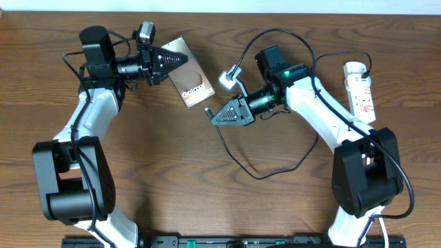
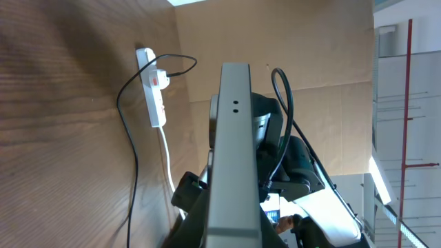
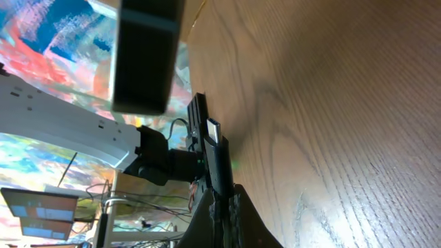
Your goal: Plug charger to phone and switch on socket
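The slim dark rectangular phone (image 1: 189,81), gripped at one end by the left fingers (image 1: 172,59), is pointing its long axis at the right fingers (image 1: 231,112). Those are pinching the connector tip (image 1: 209,111) of the thin black charger cable (image 1: 259,177) just beside the phone's free end.

A brown wood-grain counter (image 1: 172,158) fills the scene, with a black rail (image 1: 227,242) along its near edge, plain cardboard panels (image 2: 310,48) and a red upright pole (image 2: 408,103) beyond it, and a brightly painted backdrop (image 3: 55,41) off one side.
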